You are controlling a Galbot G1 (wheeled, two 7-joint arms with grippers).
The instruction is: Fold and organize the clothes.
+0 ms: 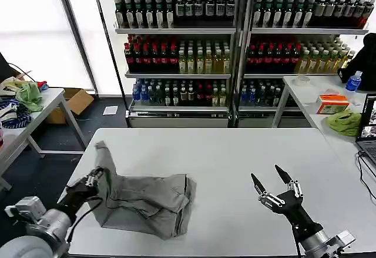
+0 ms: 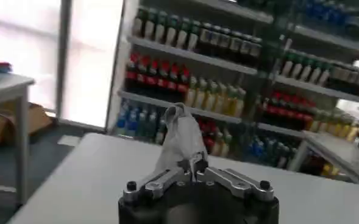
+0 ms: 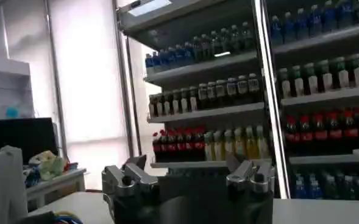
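My left gripper (image 1: 96, 178) is clamped on a pinch of the grey shirt (image 1: 147, 202) by the table's (image 1: 235, 152) left edge, toward the near-left corner. In the left wrist view the fingers (image 2: 194, 167) are together, with a peak of cloth (image 2: 180, 137) standing up out of them. The rest of the shirt lies rumpled across the near-left part of the table, bulk bunched toward the middle, a thin tail running toward the far-left corner. My right gripper (image 1: 276, 188) hovers over the near-right part of the table, jaws apart, holding nothing, well clear of the shirt. Risks as I see them: the grip looks like a small pinch, so any quick pull could slip the fabric out and drop the fold. I can't tell whether I have one layer or several; if several, lifting drags the whole heap instead of opening it. The shirt sits near the left and near edges, so a pull that way could slide part of it off the table. With only one corner held, the cloth will likely twist and fold crooked; the right gripper probably needs a hold on the far side first. No print or buttons visible, so orientation is a guess.
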